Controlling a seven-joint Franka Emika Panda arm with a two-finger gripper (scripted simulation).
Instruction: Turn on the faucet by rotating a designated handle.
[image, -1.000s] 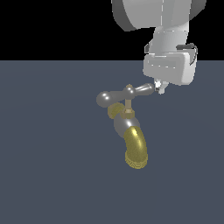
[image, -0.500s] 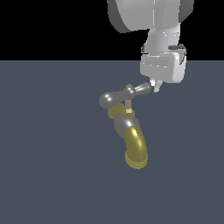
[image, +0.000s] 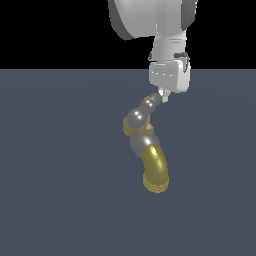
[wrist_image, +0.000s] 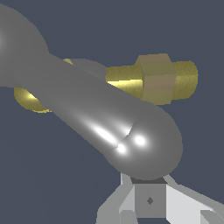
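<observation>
Swung round since earlier, the glossy silver handle (image: 141, 113) meets the gripper (image: 162, 96); its jaws' state is unclear.

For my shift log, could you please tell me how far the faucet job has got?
Done: the tool has reached the handle, whose silver bar has swung round since a second ago. In hand: pushing its far knob. Left: more rotation, perhaps; no water shows at the brass spout.
</observation>
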